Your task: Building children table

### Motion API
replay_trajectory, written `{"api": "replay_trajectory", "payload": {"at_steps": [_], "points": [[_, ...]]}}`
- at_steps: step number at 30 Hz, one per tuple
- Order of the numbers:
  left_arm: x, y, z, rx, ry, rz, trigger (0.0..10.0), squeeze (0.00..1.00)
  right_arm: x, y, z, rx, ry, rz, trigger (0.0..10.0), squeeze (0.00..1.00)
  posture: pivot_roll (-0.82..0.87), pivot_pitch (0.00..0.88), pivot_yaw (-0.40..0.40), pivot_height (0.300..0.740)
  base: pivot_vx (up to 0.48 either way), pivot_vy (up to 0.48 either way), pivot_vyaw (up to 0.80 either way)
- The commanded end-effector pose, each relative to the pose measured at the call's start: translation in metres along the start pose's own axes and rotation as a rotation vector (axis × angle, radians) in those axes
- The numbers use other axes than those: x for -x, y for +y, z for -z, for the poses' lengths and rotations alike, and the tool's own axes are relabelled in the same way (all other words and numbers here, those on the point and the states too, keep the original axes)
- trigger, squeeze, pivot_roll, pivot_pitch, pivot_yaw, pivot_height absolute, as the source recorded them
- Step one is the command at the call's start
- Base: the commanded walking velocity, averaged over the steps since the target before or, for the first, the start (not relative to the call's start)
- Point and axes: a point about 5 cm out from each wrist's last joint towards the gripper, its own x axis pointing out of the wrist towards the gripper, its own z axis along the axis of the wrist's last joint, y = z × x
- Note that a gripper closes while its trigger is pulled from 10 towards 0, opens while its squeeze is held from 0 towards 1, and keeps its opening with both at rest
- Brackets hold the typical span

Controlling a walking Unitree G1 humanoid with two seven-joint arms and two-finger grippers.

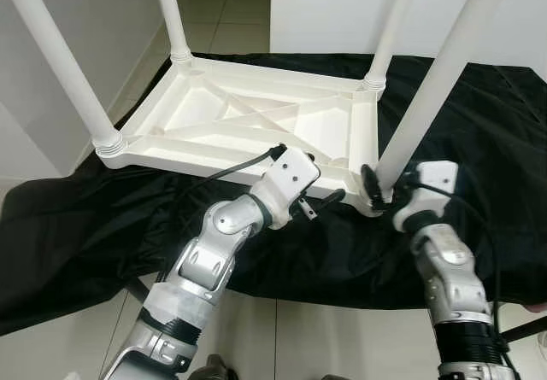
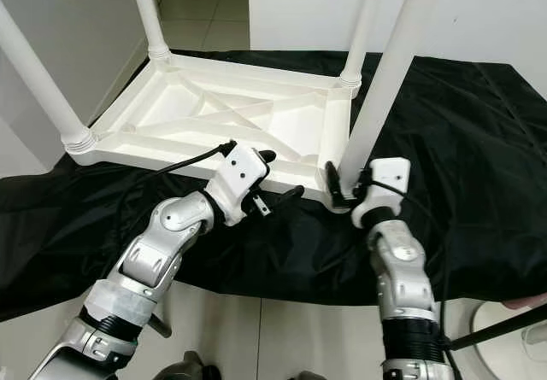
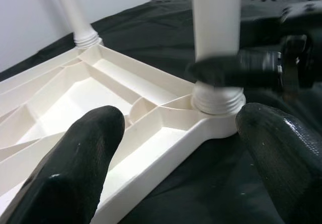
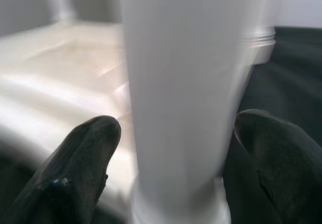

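A white plastic children's table (image 1: 256, 115) lies upside down on a black cloth (image 1: 85, 226), with its legs pointing up. My right gripper (image 1: 380, 188) is open around the near right leg (image 1: 427, 98) just above its screw socket (image 3: 216, 100). In the right wrist view the leg (image 4: 191, 83) stands between the two fingers (image 4: 85, 153) and is blurred. My left gripper (image 1: 325, 184) is open at the table's near edge, just left of that corner, with nothing between its fingers (image 3: 75, 158).
Three other legs (image 1: 64, 64), (image 1: 171, 13), (image 1: 389, 30) rise from the remaining corners. The black cloth spreads wide on both sides. A tiled floor (image 1: 282, 337) shows at the near edge, and white walls stand behind and to the left.
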Motion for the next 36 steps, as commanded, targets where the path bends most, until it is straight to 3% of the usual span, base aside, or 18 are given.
{"api": "replay_trajectory", "payload": {"at_steps": [1,9,10,11,12,13,26,27,36], "points": [[0.001,-0.001,-0.001,0.001,-0.003,0.018,10.0,0.0,-0.003,0.001,0.0,0.025,0.003,-0.069,10.0,0.0,-0.04,0.0,0.047,0.74,0.0,0.0,0.0],[0.0,-0.001,-0.002,-0.002,-0.006,0.024,10.0,0.0,-0.018,-0.006,0.003,0.091,0.065,-0.207,10.0,0.0,-0.03,0.0,0.051,0.74,0.0,0.0,0.0],[0.0,-0.001,-0.002,-0.002,-0.006,0.024,10.0,0.0,-0.019,-0.006,0.003,0.093,0.069,-0.221,8.6,0.0,-0.04,0.0,0.052,0.74,0.0,0.0,0.0],[0.0,-0.001,-0.002,-0.002,-0.006,0.024,10.0,0.0,-0.019,-0.006,0.003,0.093,0.069,-0.221,8.6,0.0,-0.04,0.0,0.052,0.74,0.0,0.0,0.0],[0.0,-0.001,-0.003,-0.002,-0.006,0.026,10.0,0.0,-0.02,-0.007,0.003,0.097,0.071,-0.235,8.0,0.0,-0.04,0.0,0.053,0.74,0.0,0.0,0.0],[-0.001,-0.001,-0.004,-0.003,-0.007,0.028,10.0,0.0,-0.025,-0.009,0.003,0.102,0.077,-0.258,0.0,0.0,-0.03,0.0,0.051,0.74,0.0,0.0,0.0],[-0.001,-0.001,-0.005,-0.005,-0.011,0.024,10.0,0.0,-0.025,-0.013,0.009,0.103,0.101,-0.288,0.0,0.0,-0.02,0.0,0.046,0.74,0.0,0.0,0.0],[-0.001,-0.002,-0.005,-0.004,-0.011,0.025,10.0,0.0,-0.025,-0.012,0.01,0.101,0.103,-0.286,10.0,0.0,-0.02,0.0,0.043,0.74,0.0,0.0,0.0],[-0.004,-0.007,-0.005,0.016,-0.015,0.027,10.0,0.0,-0.025,-0.009,0.012,0.031,0.104,-0.176,10.0,0.0,-0.05,0.0,0.015,0.74,0.0,0.0,0.0]]}}
